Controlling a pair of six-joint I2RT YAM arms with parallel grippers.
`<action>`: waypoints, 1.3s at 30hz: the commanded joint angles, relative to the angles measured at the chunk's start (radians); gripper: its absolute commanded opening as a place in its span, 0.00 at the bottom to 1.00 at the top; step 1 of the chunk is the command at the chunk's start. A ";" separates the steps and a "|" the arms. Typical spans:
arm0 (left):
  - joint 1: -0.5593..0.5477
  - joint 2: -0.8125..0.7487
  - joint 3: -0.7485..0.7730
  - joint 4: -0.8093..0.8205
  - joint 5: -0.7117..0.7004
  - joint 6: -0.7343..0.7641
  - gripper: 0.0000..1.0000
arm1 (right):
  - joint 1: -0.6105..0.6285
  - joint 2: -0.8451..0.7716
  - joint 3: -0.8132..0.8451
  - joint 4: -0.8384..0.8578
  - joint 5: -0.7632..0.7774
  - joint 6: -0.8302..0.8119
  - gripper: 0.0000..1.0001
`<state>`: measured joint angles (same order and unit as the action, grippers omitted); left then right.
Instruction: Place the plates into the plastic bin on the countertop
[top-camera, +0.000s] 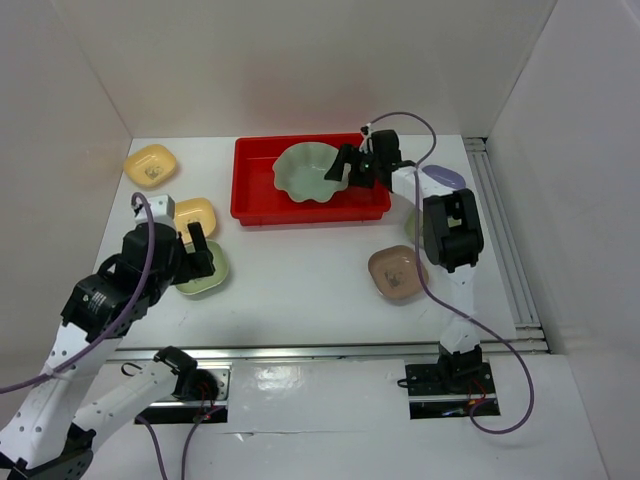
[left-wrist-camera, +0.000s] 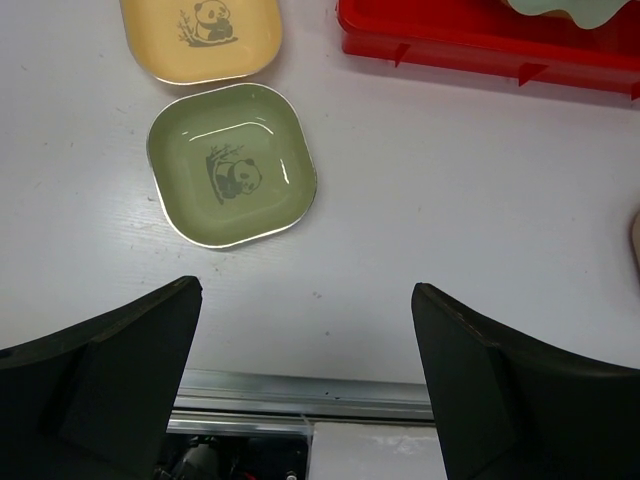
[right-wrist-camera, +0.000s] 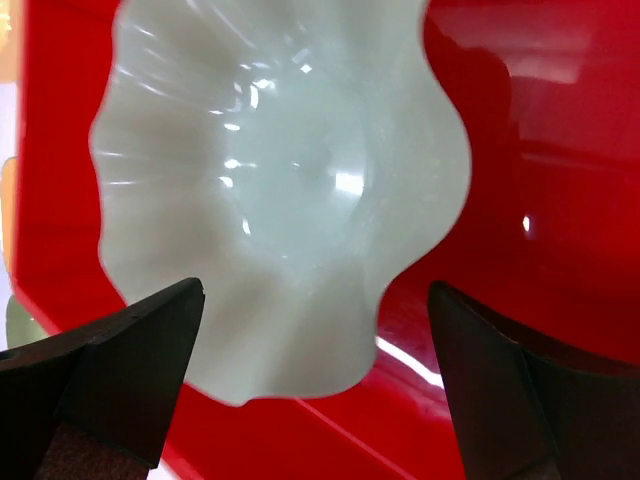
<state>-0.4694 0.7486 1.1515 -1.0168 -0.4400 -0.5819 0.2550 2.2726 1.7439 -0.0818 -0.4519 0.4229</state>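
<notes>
We note a flat white countertop (top-camera: 300, 280) enclosed on three sides by matt white panels: a left wall (top-camera: 50, 150), a back wall (top-camera: 300, 60) and a right wall (top-camera: 585, 150). The back wall carries a faint pinkish cast low at its centre. A ribbed silver metal rail (top-camera: 505, 240) runs along the surface's right edge, and a second silver rail (top-camera: 320, 350) runs across its near edge. In front of that rail lies a glossy white strip (top-camera: 320, 400) showing bright patches of glare. Lighting is even and diffuse; shadows are soft. The left wrist view shows the countertop faintly scuffed.
</notes>
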 joint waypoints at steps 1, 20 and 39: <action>-0.005 0.014 0.001 0.050 0.026 -0.006 1.00 | 0.023 -0.186 0.000 0.007 0.043 -0.041 1.00; -0.284 0.421 -0.374 1.059 0.506 -0.360 1.00 | 0.202 -0.959 -0.119 -0.435 0.941 -0.157 1.00; -0.469 1.252 0.251 0.922 0.319 -0.453 0.85 | 0.299 -1.171 -0.192 -0.573 0.987 -0.125 1.00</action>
<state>-0.9215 1.9770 1.3663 -0.0360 -0.0681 -1.0023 0.5392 1.1110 1.5509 -0.6437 0.5381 0.2913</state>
